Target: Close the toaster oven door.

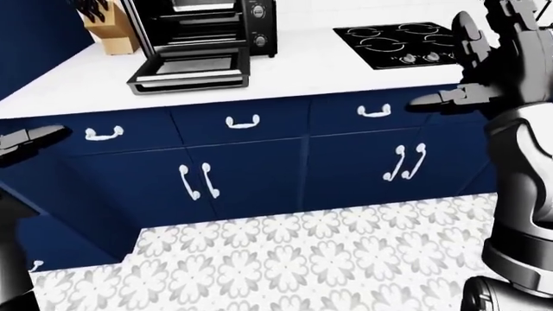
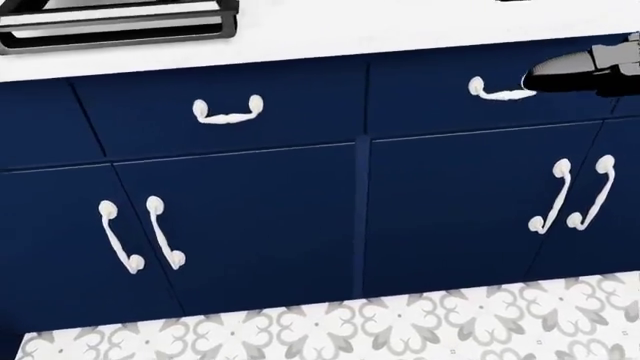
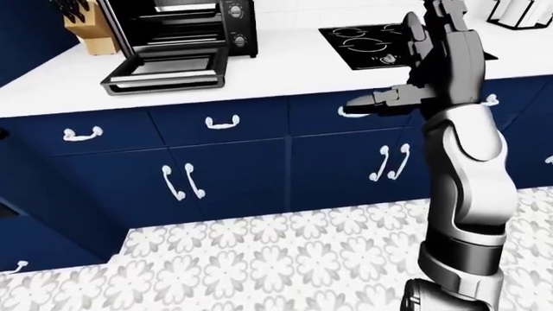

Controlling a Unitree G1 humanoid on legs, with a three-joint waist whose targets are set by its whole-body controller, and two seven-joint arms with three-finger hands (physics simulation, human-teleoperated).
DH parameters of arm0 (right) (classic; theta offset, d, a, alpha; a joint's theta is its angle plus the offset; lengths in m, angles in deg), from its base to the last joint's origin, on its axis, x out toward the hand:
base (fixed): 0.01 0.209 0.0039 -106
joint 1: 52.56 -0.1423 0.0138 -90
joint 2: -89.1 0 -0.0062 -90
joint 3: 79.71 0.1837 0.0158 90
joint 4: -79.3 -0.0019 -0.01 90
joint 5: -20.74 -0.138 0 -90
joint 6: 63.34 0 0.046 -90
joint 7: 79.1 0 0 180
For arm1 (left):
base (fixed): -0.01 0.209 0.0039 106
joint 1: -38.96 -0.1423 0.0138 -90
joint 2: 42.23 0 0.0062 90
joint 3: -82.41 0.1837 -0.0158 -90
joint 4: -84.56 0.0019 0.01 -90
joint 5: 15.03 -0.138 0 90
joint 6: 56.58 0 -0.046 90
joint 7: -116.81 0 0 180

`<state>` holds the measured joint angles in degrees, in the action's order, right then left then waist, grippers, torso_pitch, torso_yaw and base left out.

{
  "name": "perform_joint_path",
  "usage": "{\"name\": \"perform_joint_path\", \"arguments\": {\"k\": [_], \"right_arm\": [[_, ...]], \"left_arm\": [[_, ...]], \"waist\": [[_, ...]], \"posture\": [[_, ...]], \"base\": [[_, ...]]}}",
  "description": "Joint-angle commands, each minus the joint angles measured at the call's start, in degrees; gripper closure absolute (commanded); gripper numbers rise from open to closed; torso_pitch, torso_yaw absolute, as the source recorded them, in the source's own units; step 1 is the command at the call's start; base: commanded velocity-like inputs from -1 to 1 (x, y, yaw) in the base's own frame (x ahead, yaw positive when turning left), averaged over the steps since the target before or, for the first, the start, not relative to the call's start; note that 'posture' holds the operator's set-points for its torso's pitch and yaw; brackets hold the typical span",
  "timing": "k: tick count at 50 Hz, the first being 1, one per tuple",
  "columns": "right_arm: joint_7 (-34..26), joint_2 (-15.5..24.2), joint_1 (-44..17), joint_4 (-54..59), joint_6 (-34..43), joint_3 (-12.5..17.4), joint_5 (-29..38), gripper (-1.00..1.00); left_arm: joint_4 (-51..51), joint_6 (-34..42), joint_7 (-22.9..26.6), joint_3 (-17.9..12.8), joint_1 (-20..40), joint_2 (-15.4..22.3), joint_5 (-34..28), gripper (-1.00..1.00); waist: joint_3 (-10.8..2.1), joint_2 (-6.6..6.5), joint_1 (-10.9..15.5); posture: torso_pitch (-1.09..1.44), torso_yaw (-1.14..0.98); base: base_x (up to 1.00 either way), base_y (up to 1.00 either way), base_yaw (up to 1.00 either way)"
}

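Right arm: silver-and-black robot right arm rises along the right edge of the eye views.
Right hand: black three-finger right hand, fingers spread apart, grasping nothing, over the counter edge beside the black glass cooktop.
Left hand: only part of the left hand, a finger extended, and some of the left arm show at the left edge; cannot tell its state.
Toaster oven: black toaster oven on the white countertop, top left.
Door: oven's glass door hangs down flat, open.
Oven contents: wire racks visible, nothing else discernible.
Knife block: wooden block with dark-handled knives, left of the oven.
Cabinets: navy blue cabinets with white handles.
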<state>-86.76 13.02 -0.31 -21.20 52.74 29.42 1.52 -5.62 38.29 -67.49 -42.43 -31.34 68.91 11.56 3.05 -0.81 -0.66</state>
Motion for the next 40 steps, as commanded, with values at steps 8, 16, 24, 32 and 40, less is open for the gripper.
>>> {"name": "perform_joint_path", "arguments": {"k": [8, 16, 24, 32, 40], "right_arm": [[0.0, 0.9, -1.8, -1.9, -1.1, 0.3, -1.0, -1.0], [0.1, 1.0, -1.6, -2.3, -1.0, 0.4, -1.3, -1.0], [-0.2, 1.0, -1.5, -1.9, -1.7, 0.4, -0.9, -1.0], [-0.3, 1.5, -2.2, -1.7, -1.5, 0.4, -1.0, -1.0], [-0.2, 1.7, -2.3, -2.0, -1.3, 0.5, -1.2, -1.0]], "left_arm": [[-1.4, -1.6, -0.2, -1.0, 1.2, 1.6, 0.1, -1.0], [-1.5, -1.6, -0.3, -1.0, 1.1, 1.5, 0.1, -1.0], [-1.8, -1.4, -0.3, -1.1, 1.1, 1.5, 0.2, -1.0], [-2.1, -1.2, -0.4, -1.0, 1.2, 1.5, 0.2, -1.0], [-2.2, -1.0, -0.5, -1.3, 1.2, 1.7, 0.4, -1.0]], "waist": [[-1.35, -4.1, 0.2], [-1.1, 0.8, 0.5], [-1.3, 1.03, 0.3], [-1.11, -2.82, 0.5], [-0.94, -0.76, 0.9]], "posture": [[0.0, 0.0], [0.0, 0.0], [0.0, 0.0], [0.0, 0.0], [0.0, 0.0]], "base": [[0.09, 0.26, 0.0], [0.09, 0.24, 0.0], [0.13, 0.06, 0.0], [0.16, 0.03, 0.0], [0.16, 0.02, 0.0]]}}
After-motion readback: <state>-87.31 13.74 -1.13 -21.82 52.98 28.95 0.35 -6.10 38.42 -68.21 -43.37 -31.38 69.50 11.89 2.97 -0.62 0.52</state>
